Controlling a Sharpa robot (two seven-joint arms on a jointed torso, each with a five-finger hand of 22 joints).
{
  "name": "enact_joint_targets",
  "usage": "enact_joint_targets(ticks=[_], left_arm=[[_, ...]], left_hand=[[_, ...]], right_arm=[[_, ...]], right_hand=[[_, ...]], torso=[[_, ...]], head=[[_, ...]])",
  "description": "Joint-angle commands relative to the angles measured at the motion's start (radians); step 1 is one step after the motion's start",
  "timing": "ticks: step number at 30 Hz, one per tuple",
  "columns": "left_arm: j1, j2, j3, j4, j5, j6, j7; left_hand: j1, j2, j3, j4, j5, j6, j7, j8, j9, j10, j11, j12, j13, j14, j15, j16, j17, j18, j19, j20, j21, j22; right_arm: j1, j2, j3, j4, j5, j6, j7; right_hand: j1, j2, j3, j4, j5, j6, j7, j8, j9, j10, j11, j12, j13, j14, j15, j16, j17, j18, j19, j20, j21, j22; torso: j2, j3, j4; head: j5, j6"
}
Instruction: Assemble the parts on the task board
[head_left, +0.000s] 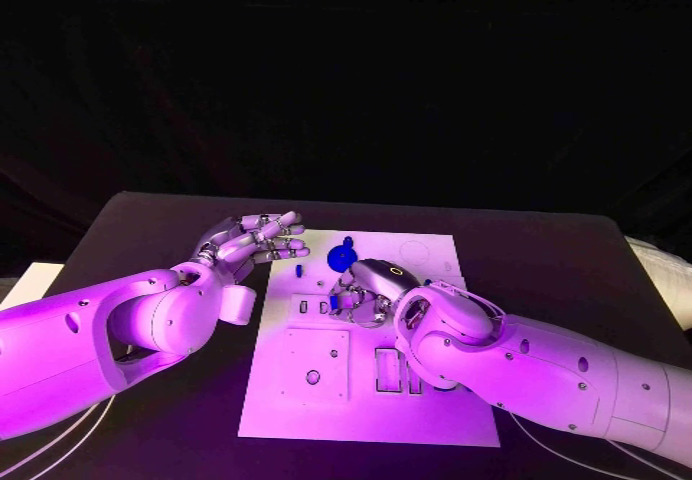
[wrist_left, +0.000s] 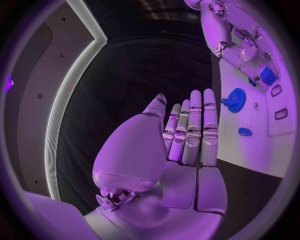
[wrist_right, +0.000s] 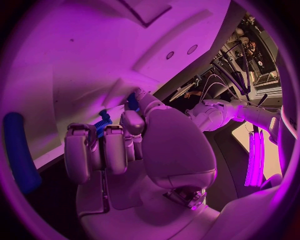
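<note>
The white task board (head_left: 364, 408) lies in the middle of the black table. A blue gear (head_left: 342, 257) stands near its far edge, with a small blue part (head_left: 299, 268) to its left. My right hand (head_left: 369, 288) is low over the board, its fingers curled around a blue part (head_left: 346, 297); in the right wrist view this blue part (wrist_right: 102, 124) sits between the fingers of the right hand (wrist_right: 119, 145). Beside the board's far left corner my left hand (head_left: 260, 240) hovers with fingers straight and nothing in them. The left wrist view shows the left hand (wrist_left: 187, 135), the gear (wrist_left: 236, 99) and the small part (wrist_left: 244, 131).
The board carries several slots and recesses (head_left: 389, 370) in its near half and a raised square plate (head_left: 315, 365) at near left. A long blue piece (wrist_right: 19, 150) lies at the edge of the right wrist view. Black table (head_left: 548, 250) surrounds the board.
</note>
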Motion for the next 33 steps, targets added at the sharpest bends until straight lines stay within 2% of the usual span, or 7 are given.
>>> enact_joint_targets(ticks=[1, 9, 20, 22, 25, 30, 33], left_arm=[[0.001, 0.002, 0.001, 0.004, 0.002, 0.019, 0.011], [0.001, 0.002, 0.001, 0.004, 0.002, 0.019, 0.009], [0.001, 0.005, 0.001, -0.002, 0.002, 0.023, 0.004], [0.001, 0.006, 0.001, -0.004, 0.002, 0.024, 0.001], [0.001, 0.008, 0.001, -0.011, 0.001, 0.034, -0.009], [0.001, 0.016, 0.000, -0.032, -0.039, 0.055, -0.055], [0.001, 0.018, 0.000, -0.044, -0.107, 0.061, -0.129]], left_hand=[[0.010, -0.003, 0.001, -0.006, -0.004, -0.005, 0.002, -0.005, 0.000, -0.006, -0.002, -0.006, 0.000, -0.004, 0.001, -0.004, 0.002, 0.010, 0.009, 0.001, -0.006, -0.001], [0.010, -0.003, 0.001, -0.006, -0.004, -0.005, 0.002, -0.005, 0.000, -0.006, -0.002, -0.006, 0.000, -0.004, 0.001, -0.004, 0.002, 0.010, 0.009, 0.001, -0.006, -0.001], [0.010, -0.003, 0.001, -0.006, -0.004, -0.005, 0.002, -0.005, 0.000, -0.006, -0.002, -0.006, 0.000, -0.004, 0.001, -0.004, 0.002, 0.010, 0.009, 0.001, -0.006, -0.001], [0.010, -0.002, 0.001, -0.006, -0.004, -0.005, 0.002, -0.005, 0.000, -0.006, -0.001, -0.006, 0.000, -0.004, 0.001, -0.004, 0.003, 0.010, 0.009, 0.001, -0.006, -0.001], [0.009, 0.000, 0.005, -0.008, -0.004, -0.001, 0.000, -0.004, 0.001, 0.001, -0.004, -0.003, 0.001, 0.003, -0.001, -0.003, 0.009, 0.011, 0.015, -0.001, -0.005, -0.001], [0.010, 0.004, 0.010, -0.010, -0.011, 0.003, -0.007, -0.003, 0.002, 0.005, -0.008, -0.003, 0.001, 0.011, -0.005, 0.000, 0.015, 0.012, 0.023, -0.004, -0.002, 0.001], [-0.005, 0.002, 0.010, -0.009, -0.024, 0.014, -0.022, -0.002, 0.002, 0.029, -0.027, 0.002, 0.003, 0.123, -0.037, 0.064, 0.064, 0.013, 0.124, -0.035, 0.058, 0.031]], right_arm=[[-0.006, -0.001, -0.006, -0.009, -0.006, 0.048, -0.028], [-0.006, -0.001, -0.007, -0.005, 0.000, 0.006, -0.022], [-0.016, -0.020, -0.003, 0.047, 0.017, -0.203, 0.051], [-0.016, -0.026, 0.003, 0.061, 0.029, -0.230, 0.078], [-0.016, -0.042, 0.022, 0.088, 0.077, -0.253, 0.134], [-0.004, -0.087, 0.051, 0.130, 0.174, -0.239, 0.225], [0.015, -0.126, 0.063, 0.147, 0.252, -0.198, 0.287]], right_hand=[[-0.011, -0.011, -0.011, 0.004, 0.006, -0.010, 0.000, -0.004, 0.000, -0.007, 0.001, -0.008, -0.004, 0.061, 0.007, -0.004, 0.046, -0.001, -0.002, 0.004, -0.006, 0.082], [-0.041, -0.036, -0.052, 0.024, 0.011, -0.035, 0.001, -0.004, -0.002, -0.019, 0.004, -0.039, -0.028, 0.062, 0.010, -0.004, 0.047, -0.001, -0.002, 0.008, -0.008, 0.081], [-0.024, -0.043, -0.124, 0.062, 0.022, -0.092, 0.012, -0.004, -0.004, -0.050, 0.013, -0.093, -0.076, 0.057, 0.017, -0.017, 0.032, 0.004, -0.017, 0.014, -0.021, 0.060], [-0.022, -0.042, -0.126, 0.064, 0.024, -0.092, 0.012, -0.004, -0.004, -0.049, 0.013, -0.092, -0.075, 0.058, 0.018, -0.016, 0.033, 0.004, -0.016, 0.014, -0.021, 0.061], [-0.029, -0.045, -0.158, 0.088, 0.017, -0.095, 0.013, -0.002, -0.003, -0.044, 0.014, -0.081, -0.073, 0.058, 0.019, -0.015, 0.036, 0.004, -0.015, 0.016, -0.021, 0.062], [-0.019, -0.041, -0.204, 0.118, 0.018, -0.098, 0.015, -0.002, -0.003, -0.042, 0.016, -0.070, -0.071, 0.059, 0.021, -0.016, 0.037, 0.004, -0.016, 0.018, -0.022, 0.061], [-0.006, -0.032, -0.214, 0.123, 0.015, -0.102, 0.016, -0.003, -0.003, -0.050, 0.017, -0.080, -0.080, 0.056, 0.022, -0.022, 0.028, 0.006, -0.022, 0.018, -0.027, 0.052]], torso=[[0.000, 0.0002, -0.0003], [0.000, 0.0006, -0.0003], [-0.001, 0.0015, 0.0001], [-0.001, 0.0014, -0.0004], [-0.002, 0.0023, -0.0015], [-0.008, 0.0055, -0.0001], [-0.018, 0.0089, -0.0014]], head=[[0.000, -0.001], [0.000, 0.000], [-0.001, 0.003], [-0.001, 0.004], [0.002, 0.006], [0.004, 0.004], [0.007, 0.002]])
